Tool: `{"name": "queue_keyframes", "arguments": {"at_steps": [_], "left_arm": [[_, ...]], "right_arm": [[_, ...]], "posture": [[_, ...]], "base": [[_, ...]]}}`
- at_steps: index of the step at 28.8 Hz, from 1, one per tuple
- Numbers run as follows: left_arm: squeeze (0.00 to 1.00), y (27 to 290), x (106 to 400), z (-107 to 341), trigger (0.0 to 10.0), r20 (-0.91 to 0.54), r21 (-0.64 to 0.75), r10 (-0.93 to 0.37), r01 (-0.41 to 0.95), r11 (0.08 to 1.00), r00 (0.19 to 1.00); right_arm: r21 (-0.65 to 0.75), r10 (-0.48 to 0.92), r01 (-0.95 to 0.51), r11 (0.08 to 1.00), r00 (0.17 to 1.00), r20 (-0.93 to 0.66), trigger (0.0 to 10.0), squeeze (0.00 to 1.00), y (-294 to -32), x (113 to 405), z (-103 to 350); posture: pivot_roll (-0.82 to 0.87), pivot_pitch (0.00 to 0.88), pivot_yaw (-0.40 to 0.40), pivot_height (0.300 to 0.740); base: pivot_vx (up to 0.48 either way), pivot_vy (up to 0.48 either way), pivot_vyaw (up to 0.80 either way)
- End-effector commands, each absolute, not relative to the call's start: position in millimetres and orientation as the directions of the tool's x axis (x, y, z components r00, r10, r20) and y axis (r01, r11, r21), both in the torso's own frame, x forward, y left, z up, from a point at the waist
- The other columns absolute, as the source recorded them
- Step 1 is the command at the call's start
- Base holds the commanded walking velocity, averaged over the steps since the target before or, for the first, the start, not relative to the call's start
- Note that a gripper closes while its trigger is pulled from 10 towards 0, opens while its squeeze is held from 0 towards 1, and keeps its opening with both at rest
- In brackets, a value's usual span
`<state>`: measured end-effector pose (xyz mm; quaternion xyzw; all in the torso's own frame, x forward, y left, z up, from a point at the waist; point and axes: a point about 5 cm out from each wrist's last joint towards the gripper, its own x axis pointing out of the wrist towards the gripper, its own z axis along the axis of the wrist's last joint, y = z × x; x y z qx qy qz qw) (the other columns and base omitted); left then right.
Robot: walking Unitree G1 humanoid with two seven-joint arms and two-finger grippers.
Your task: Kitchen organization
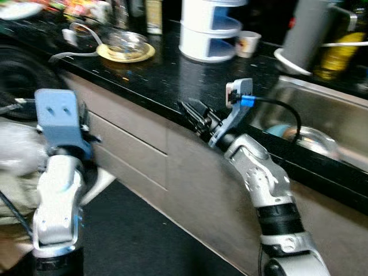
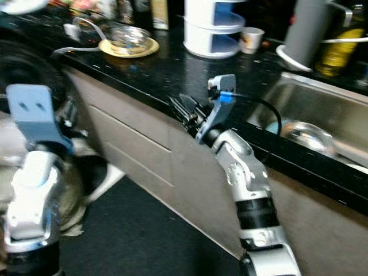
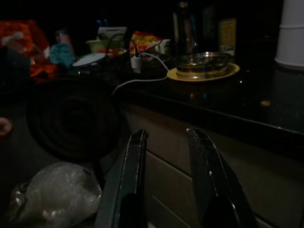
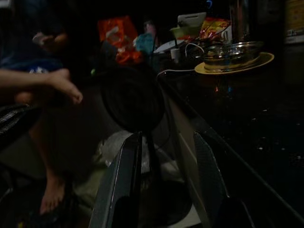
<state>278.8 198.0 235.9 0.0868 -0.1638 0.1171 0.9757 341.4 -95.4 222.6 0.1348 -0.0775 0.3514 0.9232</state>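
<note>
A black counter (image 1: 172, 75) runs across the scene. On it a shiny bowl (image 1: 126, 43) rests on a yellow plate (image 1: 144, 56), and a white tiered holder (image 1: 208, 29) stands beside a paper cup (image 1: 248, 41). My right gripper (image 1: 194, 112) sits at the counter's front edge, its fingers (image 4: 128, 161) open with nothing between them. My left arm is raised at the left above counter height, in front of the cabinet drawers (image 1: 126, 144). The left gripper (image 3: 166, 133) is open and holds nothing.
A steel sink (image 1: 333, 121) at the right holds a metal bowl (image 1: 313, 141). Behind it stand a grey cylinder (image 1: 307, 31) and a yellow bottle (image 1: 339, 54). A white cable (image 1: 75, 54) trails over the counter. A white plastic bag (image 3: 57, 194) lies low left. A person's hand (image 4: 64, 85) and foot (image 4: 50, 197) are nearby.
</note>
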Motion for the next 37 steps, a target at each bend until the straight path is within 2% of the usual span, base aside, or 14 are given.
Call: {"name": "queue_keyframes", "arguments": {"at_steps": [1, 9, 14, 18, 20, 25, 31, 37], "left_arm": [[0.00, 198.4, 277.9, 224.7, 10.0, 0.305, 0.174, 0.183, -0.244, 0.954, 0.935], [0.00, 193.3, 275.1, 209.1, 10.0, 0.265, 0.256, 0.140, -0.209, 0.944, 0.954], [0.00, 207.5, 268.4, 196.4, 10.0, 0.232, 0.233, 0.154, -0.209, 0.950, 0.960], [0.00, 217.1, 255.3, 180.3, 10.0, 0.176, 0.232, 0.156, -0.195, 0.953, 0.972], [0.00, 217.8, 248.0, 175.3, 10.0, 0.155, 0.235, 0.156, -0.190, 0.953, 0.976], [0.00, 217.1, 245.9, 174.0, 10.0, 0.150, 0.237, 0.154, -0.186, 0.953, 0.977], [0.00, 202.9, 246.4, 173.6, 10.0, 0.150, 0.220, 0.095, -0.126, 0.967, 0.984], [0.00, 196.3, 243.4, 171.6, 10.0, 0.145, 0.200, 0.069, -0.098, 0.975, 0.987]], "right_arm": [[0.178, 0.617, -0.660, 0.730, 0.748, 0.244, 10.0, 0.00, -99.3, 341.0, 222.5], [0.137, 0.602, -0.636, 0.759, 0.767, 0.224, 10.0, 0.00, -120.8, 334.5, 217.5], [0.106, 0.648, -0.688, 0.718, 0.717, 0.259, 10.0, 0.00, -144.8, 315.5, 231.4], [0.167, 0.600, -0.636, 0.754, 0.769, 0.221, 10.0, 0.00, -164.9, 301.4, 215.6], [0.187, 0.595, -0.627, 0.756, 0.778, 0.202, 10.0, 0.00, -163.3, 291.7, 206.9], [0.192, 0.598, -0.629, 0.753, 0.777, 0.197, 10.0, 0.00, -161.3, 288.1, 204.7], [0.257, 0.633, -0.659, 0.707, 0.751, 0.188, 10.0, 0.00, -138.7, 282.6, 201.0], [0.259, 0.676, -0.700, 0.666, 0.713, 0.187, 10.0, 0.00, -125.8, 272.3, 200.4]], "posture": [[0.08, 0.000, -0.069, 0.740], [0.07, 0.000, -0.064, 0.740], [0.05, 0.000, -0.055, 0.740], [0.03, 0.000, -0.048, 0.740], [0.02, 0.000, -0.042, 0.740], [0.02, 0.000, -0.042, 0.740], [0.01, 0.000, -0.042, 0.740], [-0.01, 0.000, -0.037, 0.740]], "base": [[0.000, 0.000, 0.77], [0.000, 0.000, 0.19], [0.000, 0.000, 0.00], [0.169, 0.000, 0.00], [0.388, 0.000, 0.00], [0.394, 0.000, 0.00], [0.401, 0.000, 0.00], [0.418, 0.000, 0.13]]}}
